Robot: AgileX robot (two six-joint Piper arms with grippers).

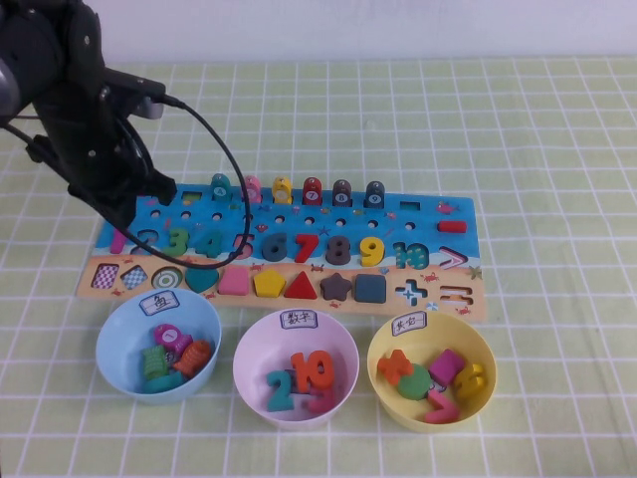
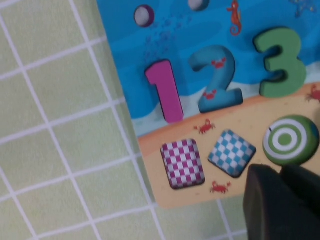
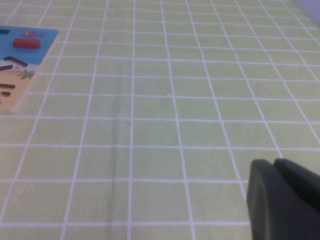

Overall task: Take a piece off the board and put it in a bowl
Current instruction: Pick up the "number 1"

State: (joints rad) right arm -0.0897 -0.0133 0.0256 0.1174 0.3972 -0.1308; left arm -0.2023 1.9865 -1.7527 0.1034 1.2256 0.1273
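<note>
The magenta "1" (image 2: pixel 166 90) lies in its slot at the left end of the board (image 2: pixel 125 60), beside the blue "2" slot and the green "3". In the high view only its lower tip (image 1: pixel 117 240) shows under my left arm. My left gripper (image 2: pixel 280 171) is shut and empty, hovering above the board's (image 1: pixel 418 214) left end (image 1: pixel 127 214), near the green target disc and apart from the "1". The pale pink bowl (image 1: pixel 344 344) with its white label stands in front of the board and holds several numbers. My right gripper (image 3: pixel 274 165) is shut and empty over bare cloth.
A light blue bowl (image 1: pixel 111 334) stands left of the pink one and a yellow bowl (image 1: pixel 383 344) right of it, both with pieces inside. A black cable (image 1: pixel 224 149) loops over the board's left part. The board's right corner (image 3: pixel 30 45) shows in the right wrist view.
</note>
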